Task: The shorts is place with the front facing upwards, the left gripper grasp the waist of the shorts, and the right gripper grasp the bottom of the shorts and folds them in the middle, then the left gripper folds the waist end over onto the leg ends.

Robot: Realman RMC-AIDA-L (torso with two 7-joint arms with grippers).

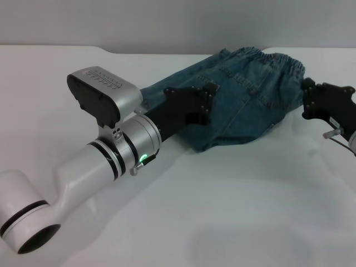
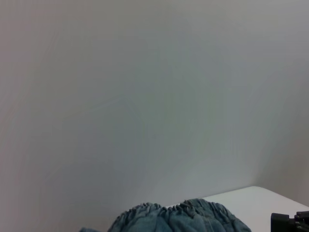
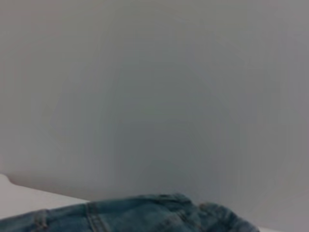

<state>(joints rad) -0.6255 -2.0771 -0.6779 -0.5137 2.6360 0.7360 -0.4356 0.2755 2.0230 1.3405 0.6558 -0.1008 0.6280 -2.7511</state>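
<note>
Two black claws work a single pair of denim shorts (image 1: 245,97) on a white table (image 1: 222,211). The left gripper (image 1: 208,103), at the end of a thick silver-white arm (image 1: 105,150) with a green light glowing on its wrist band, lies over the left half of the garment, its fingers (image 1: 206,97) near the middle fold. From this angle it cannot be told whether those fingers are pinching denim, merely resting on it or clear of it, nor how far apart they stand.

The right gripper (image 1: 307,95) reaches in from the far right and meets the shorts at the end of the puckered elastic band. Its tips touch the fabric edge there; whether they are clamped on it cannot be told either.

The shorts lie toward the back of the table, already doubled lengthwise into one long, narrow shape running from left to right. The waist of the shorts (image 1: 272,58), gathered and ruched, sits at the back right, partly raised off the surface. A patch pocket (image 1: 245,80) faces up between the two claws. The lower fold reaches toward the front, just beside the left arm.

The left wrist view catches only the gathered band (image 2: 178,212) against a plain grey wall (image 2: 145,96), with a corner of the right gripper (image 2: 289,222) beyond.
</note>
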